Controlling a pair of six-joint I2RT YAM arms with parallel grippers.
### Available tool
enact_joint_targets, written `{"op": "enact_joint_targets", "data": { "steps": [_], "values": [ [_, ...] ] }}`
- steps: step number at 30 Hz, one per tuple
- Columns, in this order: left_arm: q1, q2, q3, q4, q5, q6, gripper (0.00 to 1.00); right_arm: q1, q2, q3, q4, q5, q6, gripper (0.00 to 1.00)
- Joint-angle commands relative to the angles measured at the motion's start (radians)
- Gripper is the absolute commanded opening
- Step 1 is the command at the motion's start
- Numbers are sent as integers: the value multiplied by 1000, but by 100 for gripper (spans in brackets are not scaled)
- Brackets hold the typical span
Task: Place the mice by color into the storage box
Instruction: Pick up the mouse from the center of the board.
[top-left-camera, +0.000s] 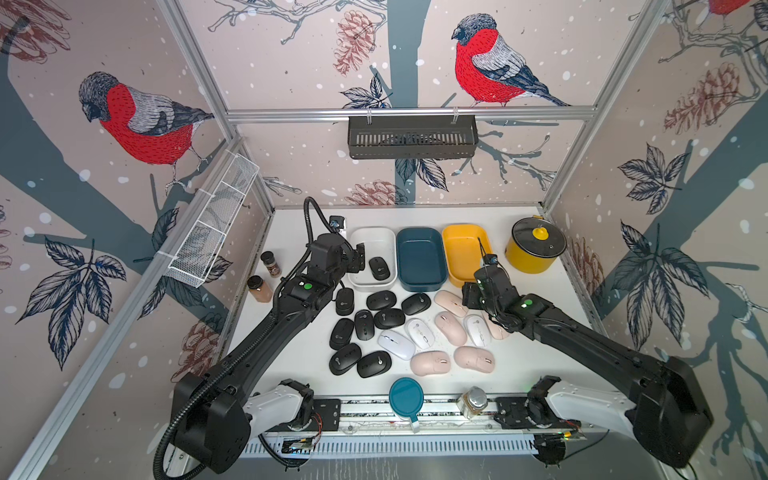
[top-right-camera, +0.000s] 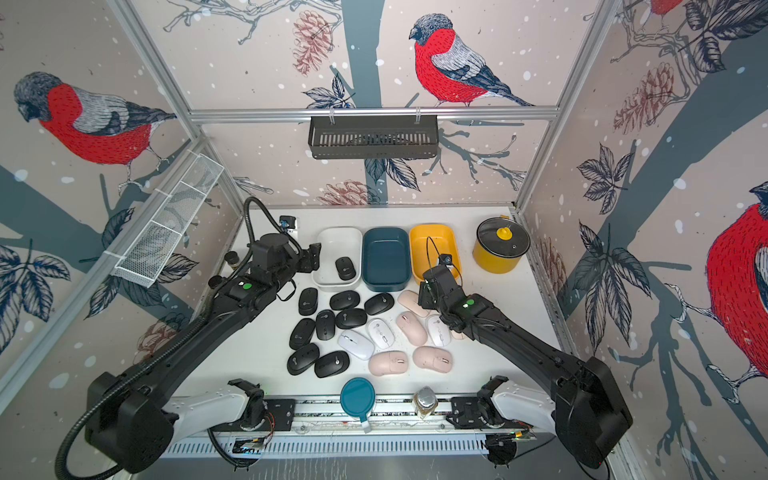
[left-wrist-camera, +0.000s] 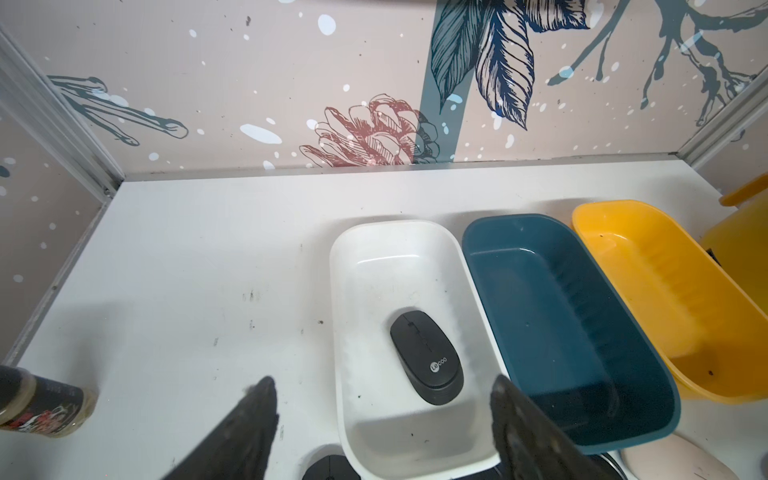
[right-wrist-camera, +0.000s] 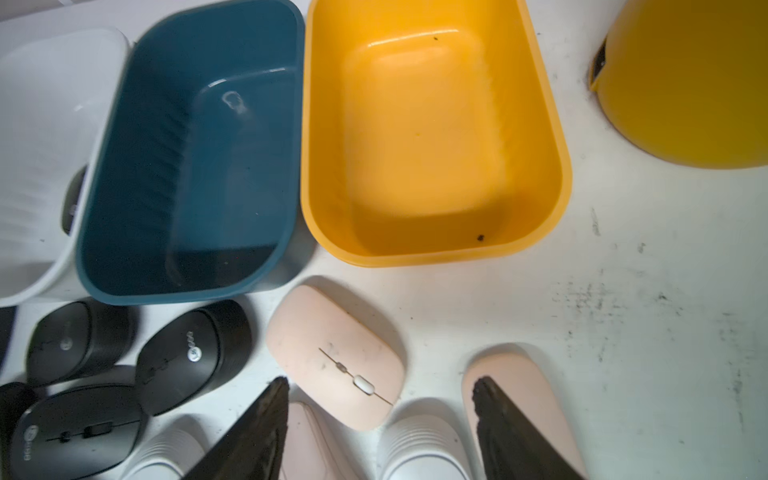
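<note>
1. Left gripper (left-wrist-camera: 382, 381): jaws spread wide, nothing in them, hovering at the edge of the white box (left-wrist-camera: 399, 266), which sits just left of the teal box (left-wrist-camera: 561, 316).
2. One black mouse (left-wrist-camera: 426, 357) lies inside that white box.
3. Right gripper (right-wrist-camera: 380, 380): jaws apart too, empty, above the pink mice (right-wrist-camera: 336, 353) just in front and to the right of the teal box.
4. The other black mice (top-left-camera: 381, 300) and the white mice (top-left-camera: 419, 333) sit loose on the table (top-left-camera: 540, 353) in front of the teal box.

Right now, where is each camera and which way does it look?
Both top views: high up, looking down at the table and both arms.
Left wrist: rides its arm, faces the white box; left gripper shows.
Right wrist: rides its arm, faces the yellow box; right gripper shows.
Shared: both wrists see the blue box.
</note>
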Motion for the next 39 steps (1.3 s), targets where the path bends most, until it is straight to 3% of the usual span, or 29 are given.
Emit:
{"op": "enact_joint_targets", "data": {
  "steps": [1, 12, 39],
  "values": [
    [-2, 7, 0, 41, -3, 20, 79, 3, -2, -17, -91, -21, 43, 70],
    [-2, -41, -65, 65, 1, 17, 79, 46, 5, -84, -158, -65, 139, 69],
    [-2, -19, -58, 49, -35, 31, 79, 36, 97, -110, -124, -124, 139, 71]
  ]
}}
